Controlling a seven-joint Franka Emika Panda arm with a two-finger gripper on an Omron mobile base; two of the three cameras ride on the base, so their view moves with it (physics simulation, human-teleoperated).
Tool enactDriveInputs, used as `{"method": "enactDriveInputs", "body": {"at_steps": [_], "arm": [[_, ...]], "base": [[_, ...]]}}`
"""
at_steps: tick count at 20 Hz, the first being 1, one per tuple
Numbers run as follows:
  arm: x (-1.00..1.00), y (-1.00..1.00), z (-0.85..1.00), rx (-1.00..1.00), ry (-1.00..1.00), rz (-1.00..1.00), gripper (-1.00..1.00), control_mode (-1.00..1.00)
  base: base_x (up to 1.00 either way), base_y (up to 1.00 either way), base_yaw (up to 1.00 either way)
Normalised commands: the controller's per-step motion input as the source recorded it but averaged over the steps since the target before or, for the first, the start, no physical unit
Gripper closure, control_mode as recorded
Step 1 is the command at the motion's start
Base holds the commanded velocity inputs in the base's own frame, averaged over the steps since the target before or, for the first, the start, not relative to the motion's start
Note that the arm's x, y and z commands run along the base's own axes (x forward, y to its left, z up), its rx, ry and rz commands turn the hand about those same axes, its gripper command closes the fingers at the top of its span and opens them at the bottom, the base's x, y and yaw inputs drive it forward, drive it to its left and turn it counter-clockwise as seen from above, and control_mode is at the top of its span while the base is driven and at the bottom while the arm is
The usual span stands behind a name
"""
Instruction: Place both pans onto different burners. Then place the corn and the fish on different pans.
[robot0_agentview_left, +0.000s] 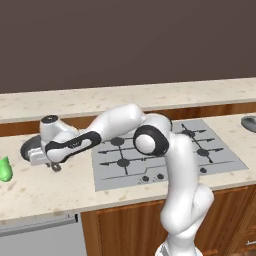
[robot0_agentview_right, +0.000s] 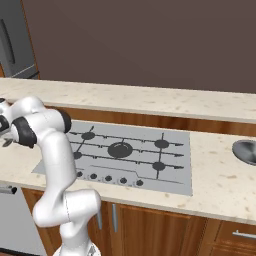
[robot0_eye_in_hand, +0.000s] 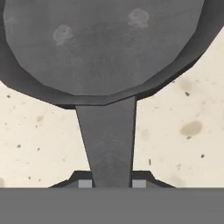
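Item one, the black skillet (robot0_eye_in_hand: 105, 48): you will find it on the beige speckled counter (robot0_agentview_left: 45, 187) to the left of the hob (robot0_agentview_left: 165, 152), mostly hidden behind the hand in the left base view, where just a dark rounded edge (robot0_agentview_left: 25, 149) peeks out. In the hand view its round matte floor takes the upper half, and its long handle (robot0_eye_in_hand: 108, 140) runs straight down toward the camera.

Item two, the gripper (robot0_eye_in_hand: 111, 183): its fingertips (robot0_eye_in_hand: 84, 183) sit tight against either side of the skillet's handle, so you can log it as clamped on that handle. In the left base view the hand (robot0_agentview_left: 52, 150) is low over the counter at the far left, with the arm stretched out sideways from its base.

Item three, the corn (robot0_agentview_left: 5, 169): a small bright green piece lying on the counter at the left edge of the left base view, near the hand but apart from it.

Item four, the silver-grey pan (robot0_agentview_right: 246, 151): resting on the counter well to the right of the hob (partly cut off by the picture edge in both base views).

Item five, the burners (robot0_agentview_right: 120, 149): five dark caps under thin wire grates, the middle one largest, all bare. A row of small knobs (robot0_agentview_right: 107, 177) lines the hob's front edge.
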Motion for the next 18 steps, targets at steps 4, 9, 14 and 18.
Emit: {"method": "enactDriveInputs", "body": {"at_steps": [4, 9, 14, 18], "arm": [[-0.56, -0.56, 0.23, 0.02, 0.00, -0.16, 1.00, -1.00], [-0.72, -0.70, 0.14, 0.05, 0.00, -0.25, 1.00, -1.00], [-0.76, -0.79, 0.09, 0.07, 0.00, -0.34, 1.00, -1.00], [-0.56, -0.83, 0.11, 0.08, 0.00, -0.35, 1.00, -1.00]], "base": [[0.00, 0.00, 0.00], [0.00, 0.00, 0.00], [0.00, 0.00, 0.00], [0.00, 0.00, 0.00]]}}
